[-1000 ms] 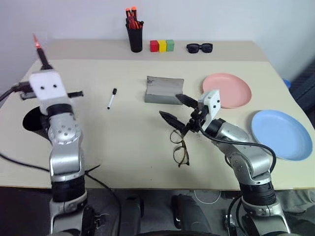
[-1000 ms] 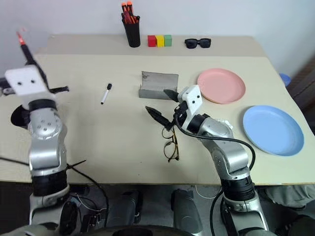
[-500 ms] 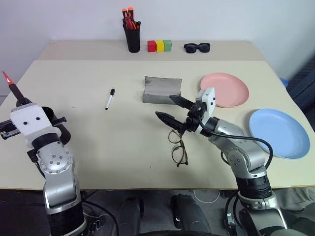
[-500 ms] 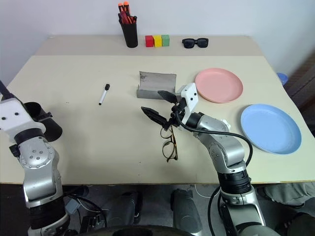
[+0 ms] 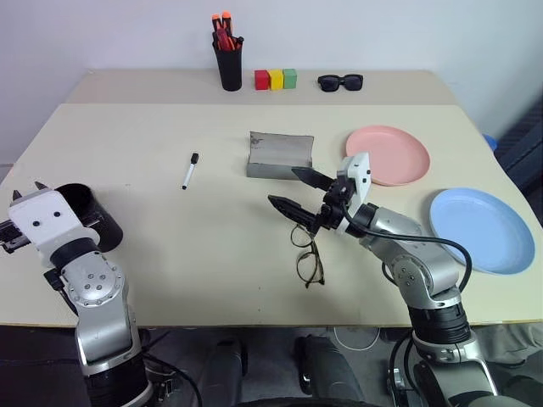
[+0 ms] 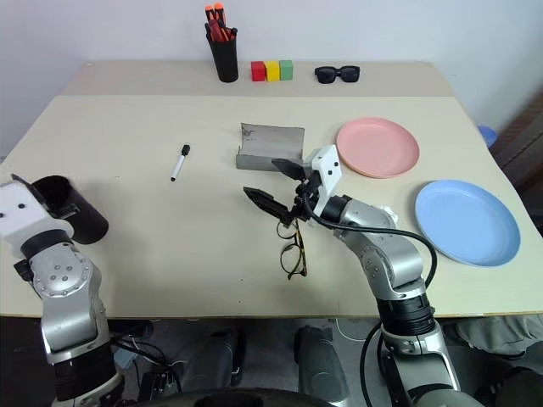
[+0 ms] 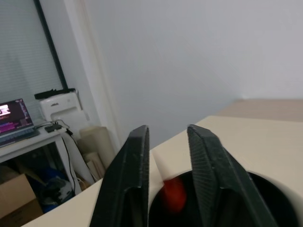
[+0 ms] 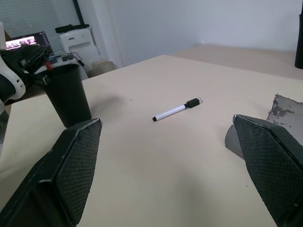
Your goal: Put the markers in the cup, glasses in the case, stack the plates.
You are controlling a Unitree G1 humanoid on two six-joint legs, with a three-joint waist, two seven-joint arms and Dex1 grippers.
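My left gripper (image 7: 165, 130) hangs over the mouth of the black cup (image 5: 92, 220) at the table's left edge, its fingers parted. The red marker (image 7: 173, 194) shows as a red blur below them, inside the cup's mouth. On the bare tabletop left of centre lies the white marker (image 5: 190, 170) with its black cap. The wire-framed glasses (image 5: 307, 254) lie folded near the middle, with my right gripper (image 5: 284, 186) open just above and beyond them. Behind it sits the grey case (image 5: 280, 155). The pink plate (image 5: 390, 155) and the blue plate (image 5: 482, 231) lie apart on the right.
Along the back edge stand a black pen holder (image 5: 230, 61) with orange-red pens, three coloured blocks (image 5: 276, 80) and black sunglasses (image 5: 341, 82). Open tabletop lies between the cup and the glasses.
My left arm has come down and back to the cup. The red marker that stuck up from its gripper has dropped into the cup, and the fingers have parted. The right arm has kept still.
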